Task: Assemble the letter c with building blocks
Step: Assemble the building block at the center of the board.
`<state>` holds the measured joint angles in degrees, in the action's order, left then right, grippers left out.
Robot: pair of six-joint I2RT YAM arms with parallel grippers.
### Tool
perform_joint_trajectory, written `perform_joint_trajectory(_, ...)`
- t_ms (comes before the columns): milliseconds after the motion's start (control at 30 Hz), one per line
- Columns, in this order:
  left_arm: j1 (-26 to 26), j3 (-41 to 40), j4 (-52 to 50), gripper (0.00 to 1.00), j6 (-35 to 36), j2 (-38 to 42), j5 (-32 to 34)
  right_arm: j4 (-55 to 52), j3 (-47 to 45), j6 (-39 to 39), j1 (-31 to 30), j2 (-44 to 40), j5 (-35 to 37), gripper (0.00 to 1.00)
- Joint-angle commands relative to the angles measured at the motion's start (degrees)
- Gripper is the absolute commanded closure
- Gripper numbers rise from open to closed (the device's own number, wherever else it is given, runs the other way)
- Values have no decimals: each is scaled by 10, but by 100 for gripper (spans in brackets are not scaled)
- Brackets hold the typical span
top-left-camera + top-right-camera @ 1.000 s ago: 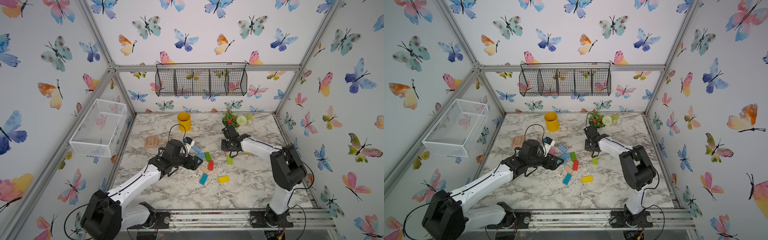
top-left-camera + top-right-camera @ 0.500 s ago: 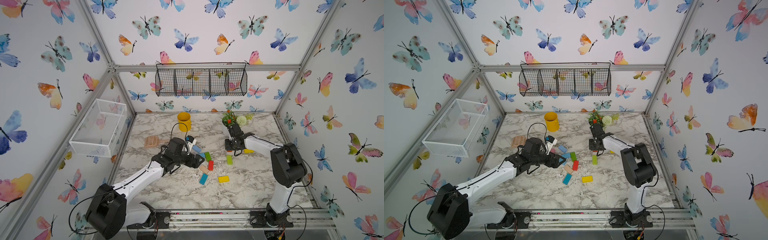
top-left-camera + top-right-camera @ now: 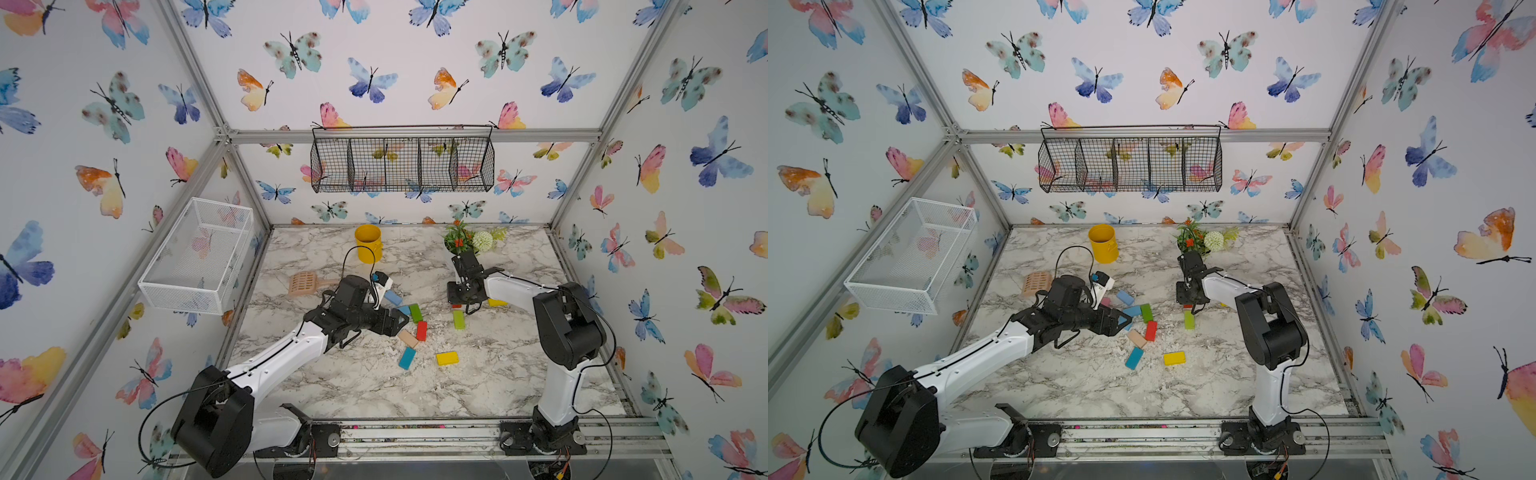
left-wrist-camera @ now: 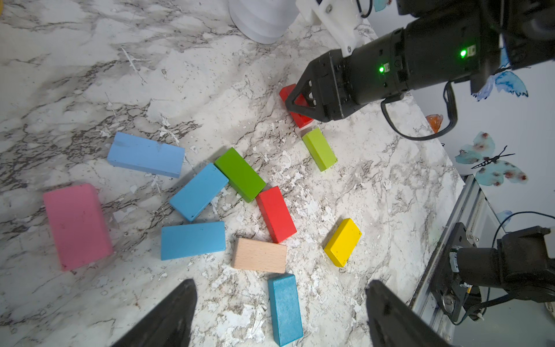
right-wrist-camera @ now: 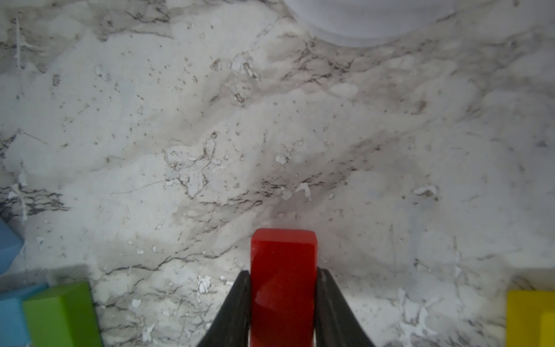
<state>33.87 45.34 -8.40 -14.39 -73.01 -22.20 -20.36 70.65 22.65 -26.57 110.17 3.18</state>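
butterfly-papered walls close in a marble worktop [image 3: 374, 386], flaked and scuffed in places. the blocks [image 4: 198, 192] lie flat and loose near its middle, at all angles, some touching; we read no c in them yet.

the right gripper [image 5: 283, 272] is closed narrow on a red block [image 5: 283, 288], its fingers [image 5: 238, 300] pressed to the two long sides, one end standing out past the tips. that block sits a little apart from the cluster, just beside a lime block [image 4: 319, 148]. we cannot tell whether it is clear of the worktop or resting on it. the left gripper [image 4: 281, 282] hangs over the cluster, jaws wide and holding nothing, with a teal block [image 4: 285, 309] and a tan block [image 4: 259, 255] below it.

we take these for painted wood, since the tan block shows grain: stiff, light, not fragile. the paint looks smooth, so a block pinched near one end may swivel or slip. we would hold each across its narrow width, on the long sides, near the middle. the fingers need room down both sides, so the green block [image 4: 240, 174], wedged against its neighbours, looks awkward. a free one like the yellow block [image 4: 342, 241] should come away more easily.
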Motion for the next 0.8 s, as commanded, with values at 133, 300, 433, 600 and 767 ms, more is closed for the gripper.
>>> perform_joint_trajectory(133,0,10,3,11,0,5,-7,-2,-17,8,0,-2,6,69)
perform_joint_trajectory(300,0,10,3,11,0,3,-8,-3,-19,9,-1,-1,6,68)
perform_joint_trajectory(433,0,12,2,11,1,0,-12,8,-31,15,-1,-6,0,67)
perform_joint_trajectory(600,0,12,1,11,2,0,-12,7,-40,14,-1,-12,5,66)
perform_joint_trajectory(767,0,12,1,11,2,1,-12,9,-47,16,-1,-19,1,65)
